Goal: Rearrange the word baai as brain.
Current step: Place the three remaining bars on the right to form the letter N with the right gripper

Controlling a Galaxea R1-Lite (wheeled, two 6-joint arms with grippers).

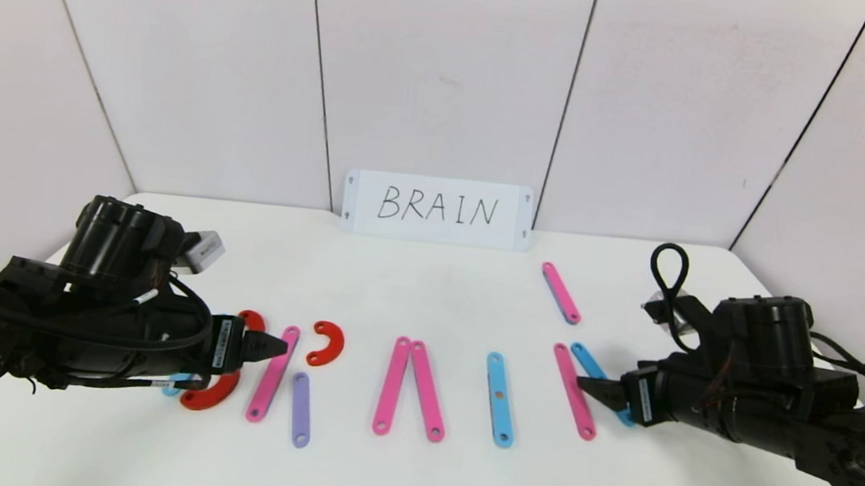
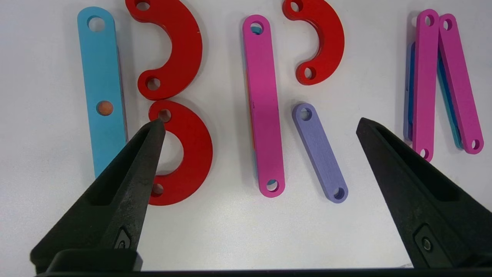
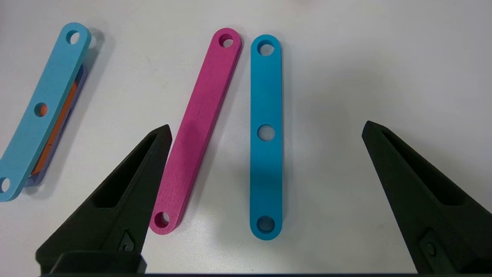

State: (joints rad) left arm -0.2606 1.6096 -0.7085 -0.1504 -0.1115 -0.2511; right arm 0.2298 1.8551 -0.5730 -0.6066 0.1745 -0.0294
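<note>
While both arms sit low over the white table (image 1: 410, 479), neither holds anything. The right gripper (image 3: 265, 130) hovers at the right end of the letter row with its fingers spread wide, bracketing a pink strip (image 3: 196, 130) and a blue strip (image 3: 266, 134) that lie flat, side by side and apart from the fingertips. In the head view this pair sits just in front of that gripper, the pink strip to the left of the blue one. The left gripper (image 2: 261, 127) is likewise fully open above the left end of the row, empty, over two red curves (image 2: 180, 115), a long pink strip (image 2: 263, 104) and a short purple strip (image 2: 319, 152). A third red curve (image 2: 319, 42) lies just beyond the purple strip. Mid-row, two pink strips (image 1: 410, 388) meet at their far ends in an inverted V, with a lone blue strip (image 1: 500, 400) to their right. One spare pink strip (image 1: 560, 292) lies farther back on the right. The white card (image 1: 437, 209) reading BRAIN stands against the far wall.
</note>
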